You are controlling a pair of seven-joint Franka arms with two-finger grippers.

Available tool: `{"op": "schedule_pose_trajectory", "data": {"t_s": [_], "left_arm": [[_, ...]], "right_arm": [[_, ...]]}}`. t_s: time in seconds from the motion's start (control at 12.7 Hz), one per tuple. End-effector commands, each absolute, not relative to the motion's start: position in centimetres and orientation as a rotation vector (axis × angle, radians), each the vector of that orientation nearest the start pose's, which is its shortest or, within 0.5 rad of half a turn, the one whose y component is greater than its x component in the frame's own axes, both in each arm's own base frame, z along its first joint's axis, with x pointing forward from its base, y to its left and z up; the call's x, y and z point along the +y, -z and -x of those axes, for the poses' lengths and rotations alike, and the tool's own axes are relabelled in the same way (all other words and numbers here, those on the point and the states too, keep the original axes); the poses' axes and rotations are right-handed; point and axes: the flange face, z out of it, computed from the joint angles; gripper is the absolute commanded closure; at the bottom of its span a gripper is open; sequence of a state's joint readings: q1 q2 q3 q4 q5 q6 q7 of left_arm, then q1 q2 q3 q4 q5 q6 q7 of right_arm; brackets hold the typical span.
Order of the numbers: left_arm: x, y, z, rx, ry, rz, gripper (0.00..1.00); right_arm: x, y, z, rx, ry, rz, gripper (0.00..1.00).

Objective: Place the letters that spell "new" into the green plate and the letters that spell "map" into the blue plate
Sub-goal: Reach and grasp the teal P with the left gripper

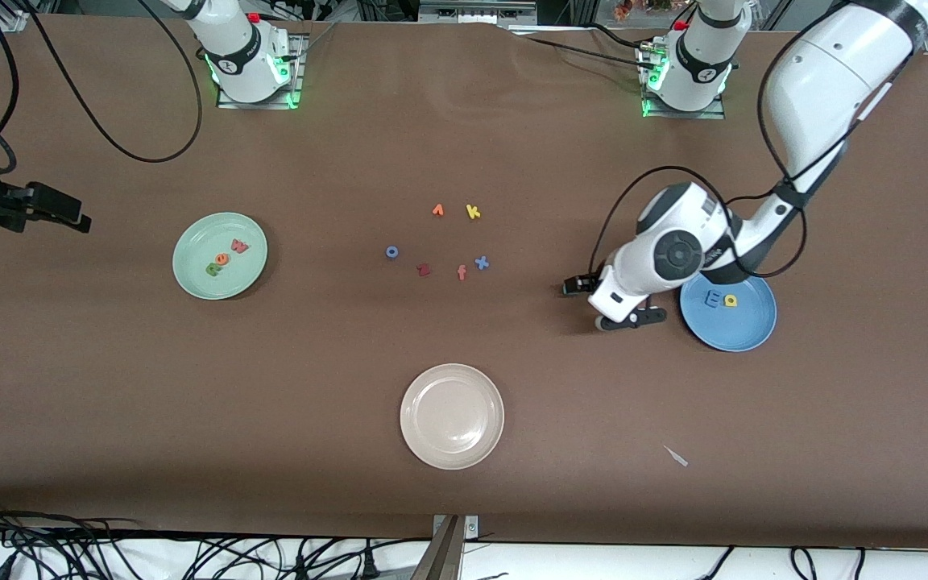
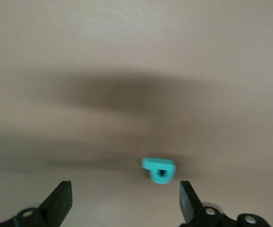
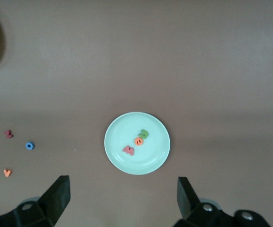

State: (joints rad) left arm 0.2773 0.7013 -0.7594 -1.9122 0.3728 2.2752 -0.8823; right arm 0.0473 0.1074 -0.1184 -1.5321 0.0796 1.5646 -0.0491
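Cream-white plate (image 1: 452,416) sits lowest in the front frame, centre, on the brown table (image 1: 190,419); cables along the bottom edge. Mid-frame: loose letters (image 1: 448,242). Green plate (image 1: 220,255), frame left of centre, holds n (image 1: 212,269), e (image 1: 222,259), w (image 1: 239,246). Blue plate (image 1: 728,313), lower right, holds m (image 1: 711,299) and a (image 1: 730,300). Left gripper (image 1: 633,318) low beside the blue plate, jaws wide apart, nothing gripped; wrist view shows the teal p (image 2: 159,170) on the table between the fingers. Right gripper (image 1: 57,208) at the frame's left edge, moving, jaws apart, empty.
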Motion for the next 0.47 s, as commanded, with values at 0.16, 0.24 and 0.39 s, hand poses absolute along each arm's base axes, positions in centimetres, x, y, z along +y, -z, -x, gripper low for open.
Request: {"op": "schedule_pose_trajectory", "data": {"t_s": [0.16,0.24,0.39], "left_arm": [[-29.7,-19.6,-53.6,-0.451,-0.193,3.135,0.00],[-30.4,-19.2,-53.2,-0.443,-0.198,3.143,0.00],[-30.1,-18.2,-53.3,-0.426,-0.188,3.126,0.01]], "right_arm": [[-2.6,-59.3,-53.6,-0.008,-0.065,3.188,0.00],[-2.9,-59.5,-53.7,0.008,-0.038,3.199,0.00],[-3.1,-59.4,-54.2,0.034,0.004,3.192,0.00]]}}
